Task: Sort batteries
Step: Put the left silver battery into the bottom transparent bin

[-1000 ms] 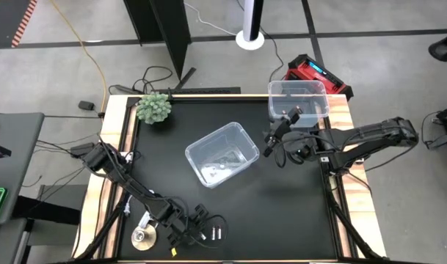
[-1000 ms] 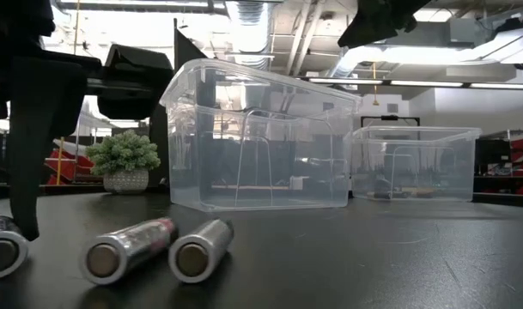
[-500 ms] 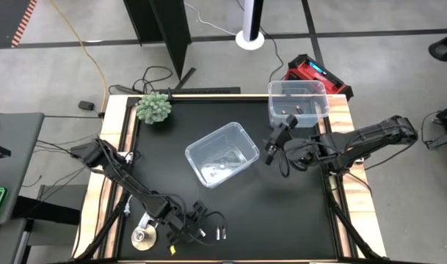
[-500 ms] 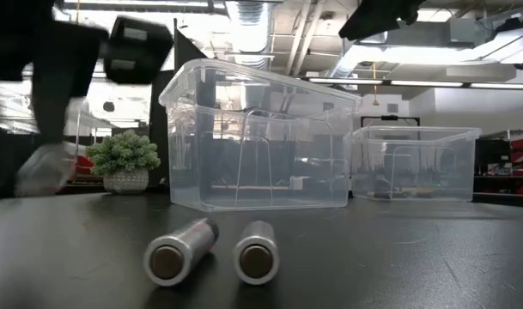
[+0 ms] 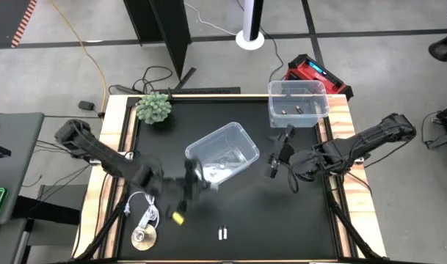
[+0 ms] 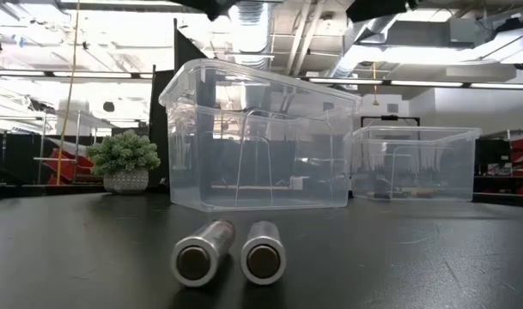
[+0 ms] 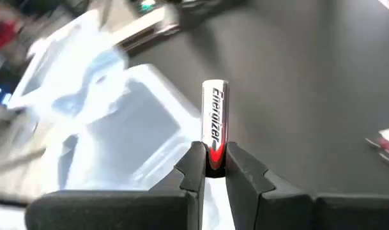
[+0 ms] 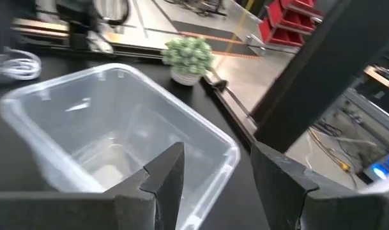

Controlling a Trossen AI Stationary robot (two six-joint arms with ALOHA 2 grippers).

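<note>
My left gripper (image 7: 213, 156) is shut on a silver battery (image 7: 214, 115) with a red band. In the high view it hovers, blurred, at the near-left corner of the centre clear bin (image 5: 222, 154). Two more silver batteries (image 5: 222, 233) lie side by side on their sides on the black table near its near edge, also seen end-on as two batteries (image 6: 231, 253) in the low view. My right gripper (image 5: 276, 158) is open above the table to the right of the centre bin, its fingers (image 8: 165, 172) spread wide. A second clear bin (image 5: 297, 101) stands at the far right corner. My left gripper pinches the battery's red-banded end (image 7: 214, 152) between its two fingers. The battery lies along the fingers, and its silver length sticks out past the fingertips. It is lifted clear of the table.
A small potted plant (image 5: 153, 108) stands at the far left corner. A white coiled cable with a round disc (image 5: 142, 233) lies at the near left edge. The centre bin (image 6: 261, 137) and the far bin (image 6: 411, 163) rise behind the two lying batteries.
My left gripper has risen from the table's near edge with one battery and swung toward the centre bin. The two batteries left behind have rolled a little to the right and lie close together. My right gripper has drawn away from the far bin toward the near side.
</note>
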